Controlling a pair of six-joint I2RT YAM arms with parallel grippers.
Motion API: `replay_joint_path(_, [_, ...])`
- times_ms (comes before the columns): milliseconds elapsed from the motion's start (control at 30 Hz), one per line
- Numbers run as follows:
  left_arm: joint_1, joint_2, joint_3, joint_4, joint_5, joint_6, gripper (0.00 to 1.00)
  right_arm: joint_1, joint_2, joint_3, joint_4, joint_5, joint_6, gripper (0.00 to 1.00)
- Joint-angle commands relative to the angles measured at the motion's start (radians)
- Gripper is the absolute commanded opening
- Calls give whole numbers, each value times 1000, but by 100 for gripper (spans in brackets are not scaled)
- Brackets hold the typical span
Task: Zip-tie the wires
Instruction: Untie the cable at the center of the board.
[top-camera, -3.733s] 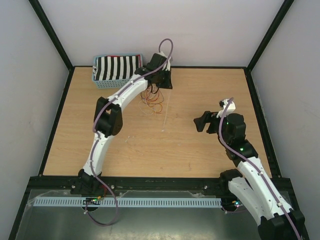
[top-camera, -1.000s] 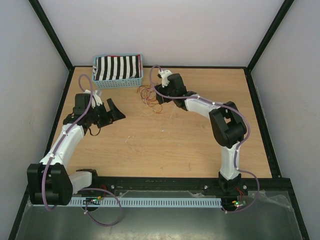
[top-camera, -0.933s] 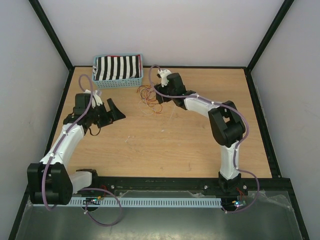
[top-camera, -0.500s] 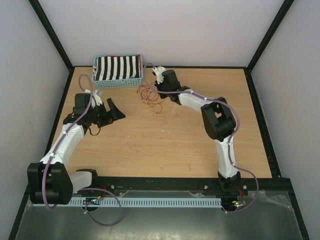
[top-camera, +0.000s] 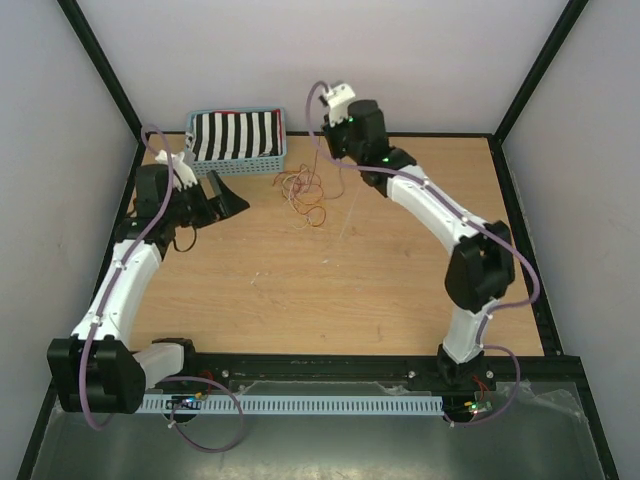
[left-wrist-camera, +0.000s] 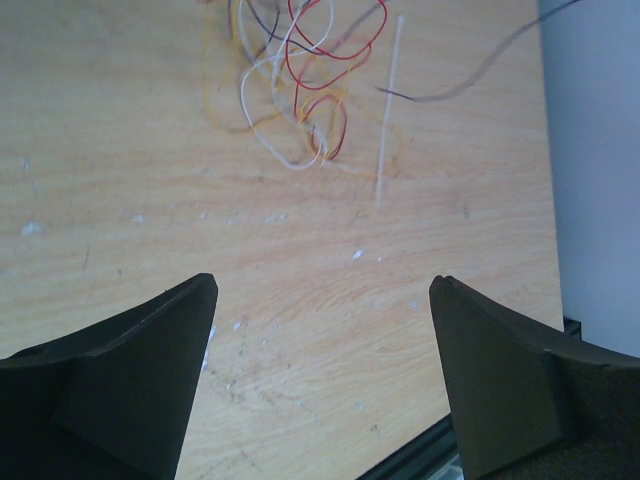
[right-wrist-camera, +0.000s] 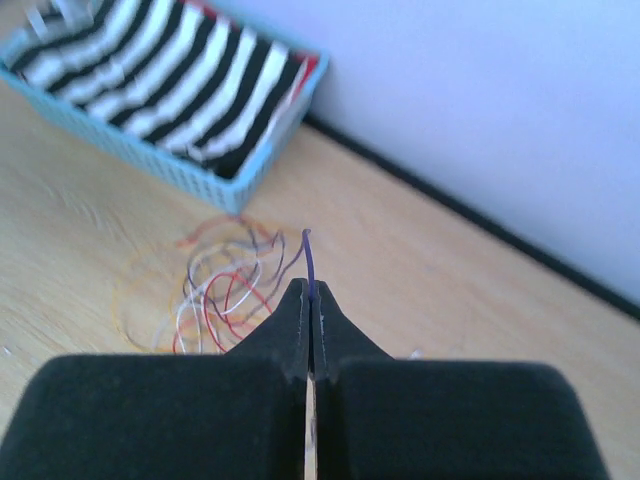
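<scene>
Right gripper (right-wrist-camera: 310, 300) is seen pinched fully together, raised over the back part of the wooden table (top-camera: 400, 270). A thin dark strand (right-wrist-camera: 310, 255) is clamped between the fingers, with its short tip poking out past them. In the left wrist view that same strand can be followed slanting up off the tabletop toward the top right corner, crossing the upper part of the zip tie (left-wrist-camera: 388, 110) on the way. Whether its lower end is tangled into the rest can't really be told.

The wires (top-camera: 305, 195) are found lying on the table as a loose tangle of red, orange, yellow and whitish loops. They sit just in front of the right corner of the blue basket (top-camera: 237, 165), which is stuffed with a black-and-white striped cloth (top-camera: 235, 135). The zip tie, a pale straight strip, is laid flat just beside the tangle on its right.

Left gripper (left-wrist-camera: 322, 290) is held with its jaws wide apart, hovering high over the left side of the table. It's pointed toward the tangle but parked off to its left, and tabletop is seen between the two fingers.
</scene>
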Motion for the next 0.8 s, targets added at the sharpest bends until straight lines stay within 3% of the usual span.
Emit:
replay_joint_path(0, [5, 8, 84, 61, 43, -4, 90, -2, -119, 65, -1, 8, -25, 0])
replay_joint_path(467, [-3, 90, 174, 189, 132, -56, 95, -1, -297, 200, 38, 15, -46, 0])
replay_joint_path(767, [-126, 129, 189, 251, 118, 90, 99, 0, -439, 160, 28, -110, 58, 0])
